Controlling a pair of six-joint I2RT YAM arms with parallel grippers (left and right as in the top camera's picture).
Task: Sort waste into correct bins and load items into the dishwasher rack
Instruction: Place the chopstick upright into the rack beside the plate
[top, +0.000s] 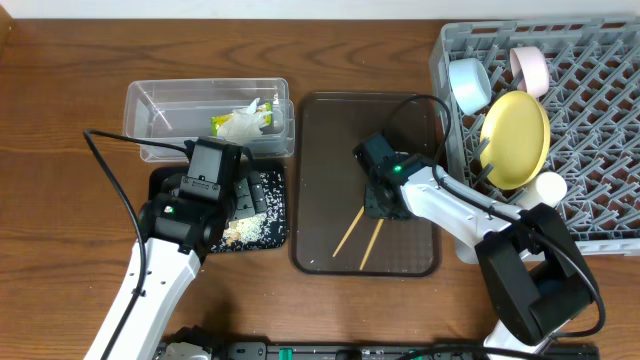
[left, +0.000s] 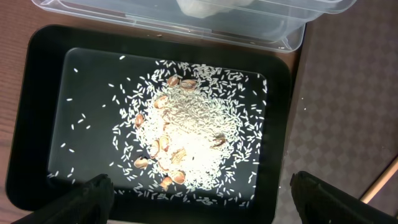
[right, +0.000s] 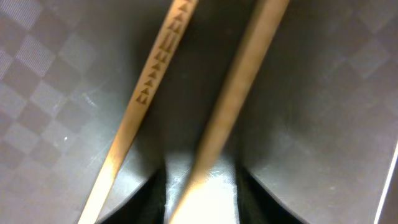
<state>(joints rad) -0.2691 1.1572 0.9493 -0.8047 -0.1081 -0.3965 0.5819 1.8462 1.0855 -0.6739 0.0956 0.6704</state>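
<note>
Wooden sticks are the tricky part here. Two thin wooden chopsticks lie in the flat dark brown serving tray, towards the table's near edge. The right gripper has its fingers close on each side of one stick. I cannot tell if they squeeze it. The smooth stick could slip out, or bump the other one away.

Left of the middle, the left gripper hangs wide and empty over the shallow black tray, which is full of white rice grains. Behind it, the clear plastic tub holds the crumpled green-and-white wrapper. In the far right corner, the grey plastic rack holds the round yellow plate, light blue bowl, white bowl and small pale cup.
</note>
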